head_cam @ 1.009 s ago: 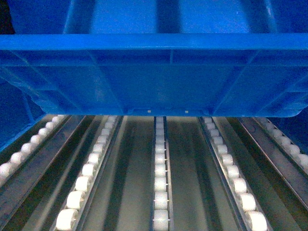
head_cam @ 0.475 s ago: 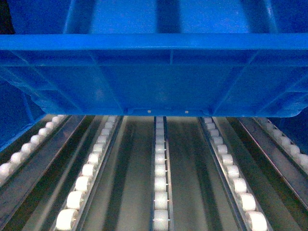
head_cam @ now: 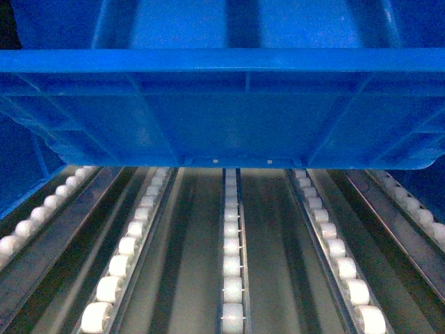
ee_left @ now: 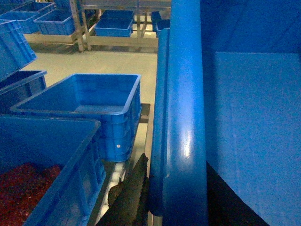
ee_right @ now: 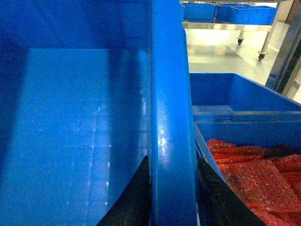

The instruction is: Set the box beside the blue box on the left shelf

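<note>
Both jaws stayed clamped on the box (head_cam: 222, 104): right gripper (ee_right: 171, 188) and left gripper (ee_left: 150, 197) on opposite rims. Filling the head view's upper half above the roller shelf (head_cam: 233, 278), it had barely moved, so placement looked unfinished.

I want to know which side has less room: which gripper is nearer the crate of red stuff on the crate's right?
Right. The right gripper clamps the box rim directly beside the red-filled crate; the left gripper holds the opposite rim.
</note>
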Controlling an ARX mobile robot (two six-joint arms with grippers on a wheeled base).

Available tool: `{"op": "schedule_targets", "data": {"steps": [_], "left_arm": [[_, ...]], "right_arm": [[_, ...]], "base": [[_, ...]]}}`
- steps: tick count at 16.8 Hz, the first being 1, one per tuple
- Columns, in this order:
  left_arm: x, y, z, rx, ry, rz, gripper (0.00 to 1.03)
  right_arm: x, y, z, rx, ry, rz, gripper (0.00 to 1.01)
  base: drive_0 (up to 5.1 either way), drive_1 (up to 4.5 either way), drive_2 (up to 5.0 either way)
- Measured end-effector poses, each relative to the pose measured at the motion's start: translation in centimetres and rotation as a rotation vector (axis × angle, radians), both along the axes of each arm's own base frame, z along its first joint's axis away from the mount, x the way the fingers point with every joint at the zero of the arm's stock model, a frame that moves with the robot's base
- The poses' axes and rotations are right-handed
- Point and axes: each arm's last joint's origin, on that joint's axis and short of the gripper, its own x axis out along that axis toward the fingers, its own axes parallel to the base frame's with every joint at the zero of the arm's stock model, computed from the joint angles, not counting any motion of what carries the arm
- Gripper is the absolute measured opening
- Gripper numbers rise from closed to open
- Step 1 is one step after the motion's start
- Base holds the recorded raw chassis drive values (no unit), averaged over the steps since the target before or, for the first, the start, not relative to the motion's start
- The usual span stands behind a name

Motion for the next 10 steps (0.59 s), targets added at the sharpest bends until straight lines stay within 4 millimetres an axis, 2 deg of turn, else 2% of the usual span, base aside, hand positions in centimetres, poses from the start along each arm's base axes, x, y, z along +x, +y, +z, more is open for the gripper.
{"op": "schedule_targets", "data": {"steps": [2, 4, 8, 10], "left_arm": [[0.0, 0.0, 0.0, 0.000, 0.000, 0.000, 0.20], [-0.1, -0.4, 0.0, 0.058, 0.092, 0.086, 0.20], [0.1, -0.2, -0.7, 0.093, 0.171, 0.116, 0.20], [1.1, 0.1, -2.3, 0.110, 0.235, 0.124, 0.20]], "right_arm": [[0.0, 0.0, 0.0, 0.000, 0.000, 0.000, 0.21], [0.1, 0.0, -0.2, -0.012, 0.120, 0.015, 0.21], [0.7, 0.1, -1.4, 0.013, 0.237, 0.061, 0.21], [1.6, 0.4, -2.8, 0.021, 0.293, 0.074, 0.21]], "base": [[0.0, 0.00, 0.0], [0.0, 0.00, 0.0], [0.0, 0.00, 0.0], [0.0, 0.00, 0.0]]}}
